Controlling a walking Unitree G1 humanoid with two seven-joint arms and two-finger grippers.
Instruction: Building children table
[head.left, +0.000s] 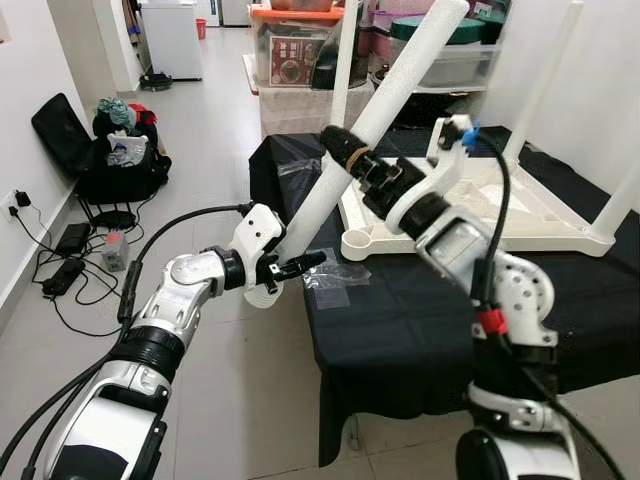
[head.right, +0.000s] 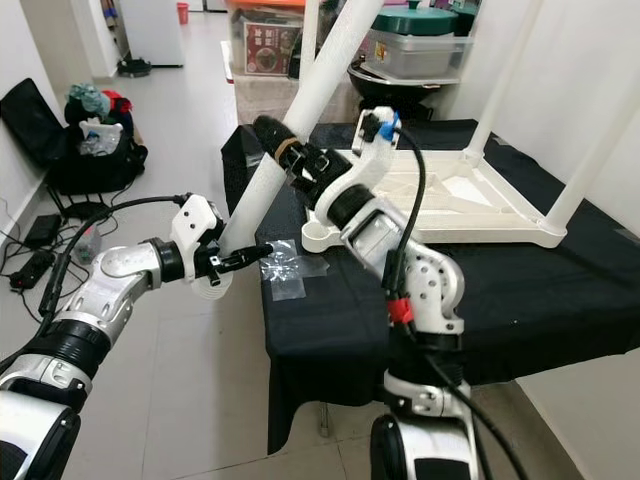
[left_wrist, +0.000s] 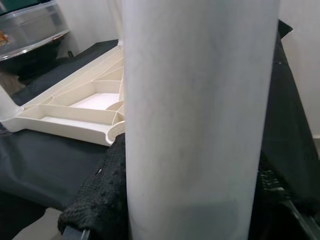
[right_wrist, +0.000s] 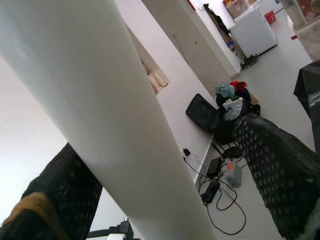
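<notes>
At the surface's (head.left: 420, 330) front-left corner, the left (head.left: 297, 268) tool clamps the white leg (head.left: 375, 120), the right one open around it; upturned tabletop (head.left: 480, 205) and plastic bag (head.left: 330, 280) lie beside.

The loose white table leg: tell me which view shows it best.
Left eye view: the leg appears nearly whole, tilted, held low by the left pincer, the right pincer open around it higher up. The right eye view matches. Both wrist views show a close stretch between black fingers.

The white leg's (head.left: 375, 110) top is cut off by the picture's edge, and the upturned table's (head.left: 520, 205) other legs likewise.
</notes>
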